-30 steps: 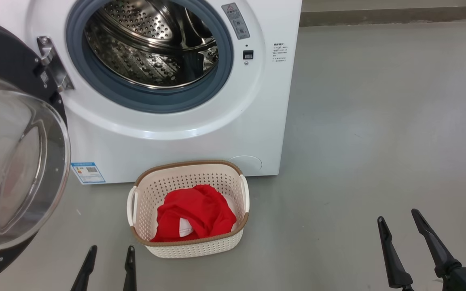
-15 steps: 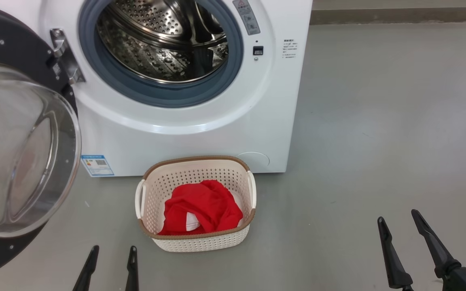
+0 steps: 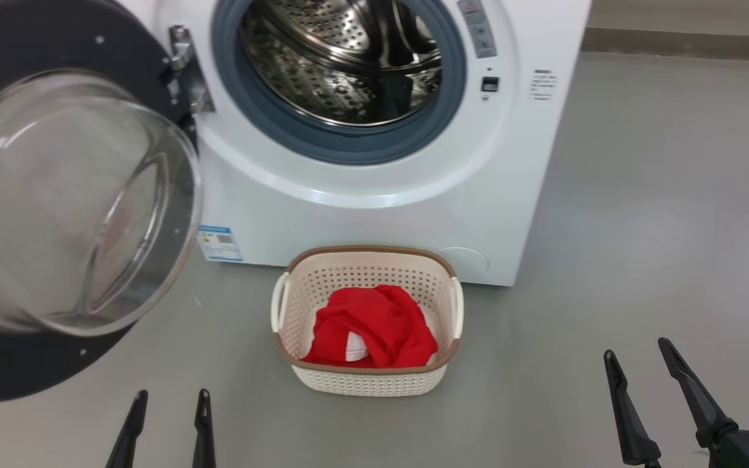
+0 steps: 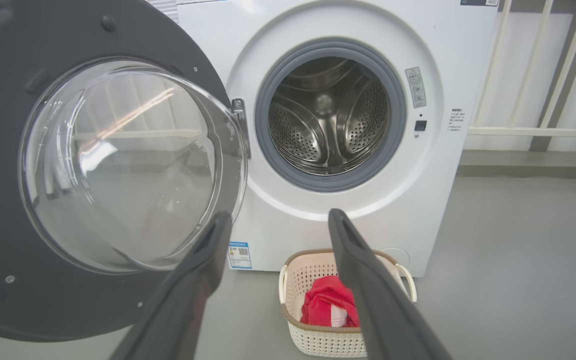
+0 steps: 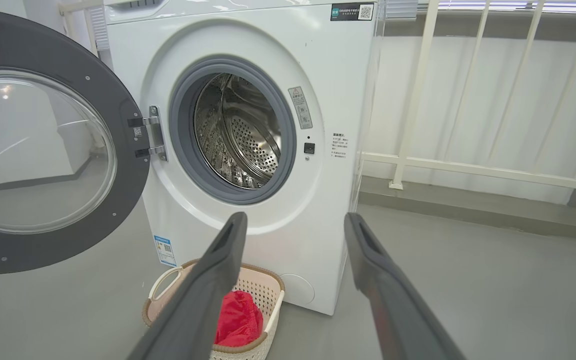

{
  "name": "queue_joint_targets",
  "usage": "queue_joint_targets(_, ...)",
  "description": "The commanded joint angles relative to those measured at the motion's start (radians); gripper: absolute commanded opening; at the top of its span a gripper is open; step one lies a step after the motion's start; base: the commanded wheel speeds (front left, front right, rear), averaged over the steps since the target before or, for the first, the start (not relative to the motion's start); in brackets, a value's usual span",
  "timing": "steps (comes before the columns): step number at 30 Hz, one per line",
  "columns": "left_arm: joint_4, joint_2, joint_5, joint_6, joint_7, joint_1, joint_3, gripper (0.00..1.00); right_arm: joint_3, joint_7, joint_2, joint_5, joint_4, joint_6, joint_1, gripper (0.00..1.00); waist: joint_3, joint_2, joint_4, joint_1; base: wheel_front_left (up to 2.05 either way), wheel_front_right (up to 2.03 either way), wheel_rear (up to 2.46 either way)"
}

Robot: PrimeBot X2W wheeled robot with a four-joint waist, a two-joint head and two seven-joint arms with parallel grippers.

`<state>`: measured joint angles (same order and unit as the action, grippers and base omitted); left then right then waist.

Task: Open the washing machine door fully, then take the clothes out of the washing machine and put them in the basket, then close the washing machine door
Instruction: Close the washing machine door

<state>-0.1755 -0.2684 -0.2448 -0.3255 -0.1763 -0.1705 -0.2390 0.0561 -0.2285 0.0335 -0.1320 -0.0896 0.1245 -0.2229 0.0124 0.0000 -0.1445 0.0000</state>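
I count one washing machine (image 3: 374,221), one washing machine door (image 3: 23,367), one basket (image 3: 368,251), one item of clothes (image 3: 374,325), one blue label sticker (image 3: 220,243). Two pincers: left pincer (image 3: 171,393), right pincer (image 3: 636,346), two fingers each.

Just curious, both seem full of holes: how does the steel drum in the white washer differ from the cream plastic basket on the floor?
The steel drum is round and shiny; the cream plastic basket is rectangular and matt. The drum looks empty; the basket holds the red clothes. The drum sits inside the white washing machine; the basket stands on the grey floor. Both are perforated.
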Motion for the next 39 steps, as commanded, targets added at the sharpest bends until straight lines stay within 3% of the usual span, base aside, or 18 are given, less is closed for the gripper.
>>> queue_joint_targets(1, -0.030, -0.011, 0.005, -0.008, -0.004, 0.022, 0.038, 1.00, -0.021, -0.003, 0.017, 0.002, -0.027, 0.006, 0.013, 1.00, 0.010, 0.0000, -0.073, 0.0000, 0.00, 0.00, 0.00)
queue_joint_targets(19, -0.064, -0.031, -0.005, -0.024, 0.007, -0.001, 0.055, 1.00, -0.039, 0.002, 0.017, 0.004, -0.041, 0.006, 0.001, 1.00, 0.026, 0.0000, -0.356, 0.0000, 0.00, 0.00, 0.00)
queue_joint_targets(27, -0.086, -0.015, -0.014, -0.056, -0.024, -0.034, 0.079, 1.00, -0.079, 0.024, 0.017, 0.035, -0.047, 0.006, 0.048, 1.00, -0.013, 0.0000, -0.378, 0.0000, 0.00, 0.00, 0.00)
queue_joint_targets(39, -0.086, 0.001, -0.024, -0.063, -0.052, -0.039, 0.085, 1.00, -0.090, 0.042, 0.017, 0.057, -0.050, 0.006, 0.075, 1.00, -0.043, 0.0000, -0.384, 0.0000, 0.00, 0.00, 0.00)
